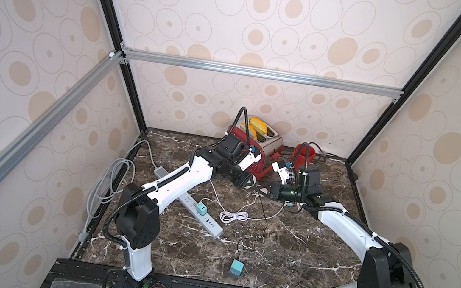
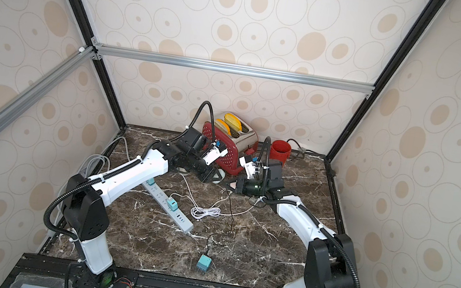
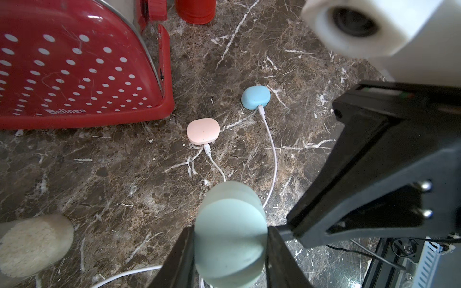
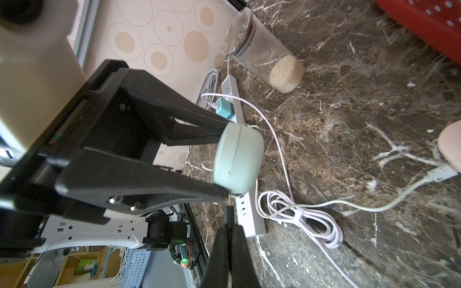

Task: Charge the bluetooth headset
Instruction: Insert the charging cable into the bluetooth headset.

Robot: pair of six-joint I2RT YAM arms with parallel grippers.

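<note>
the left pincer (image 4: 223,159) is clamped on a pale green earbud case (image 4: 238,159), with one finger on each side of it. the right pincer (image 4: 228,224) meets it from the opposite side, so the two sets of tips are almost touching. its jaws are pressed tight on a thin black plug (image 4: 228,212). the plug's metal tip touches the rim of the case just beside one of the left fingers. i cannot tell whether the plug is seated in the port.

a black cable (image 1: 266,219) trails back from the right pincer across the marble table (image 3: 124,174). it ends at a loose teal adapter (image 1: 236,268), well behind both pincers and near the arm bases.

just ahead of the left pincer's tips lie a pink earbud case (image 3: 203,131) and, farther on, a blue earbud case (image 3: 255,97). each has a white cable plugged in. a red toaster (image 3: 74,62) stands beside them.

beyond the right pincer's tips a white power strip (image 4: 233,92) carries a second teal adapter (image 4: 224,107). a coiled white cable (image 4: 299,212) lies near it, and a clear jar of rice (image 4: 264,49) stands upright past the strip.
</note>
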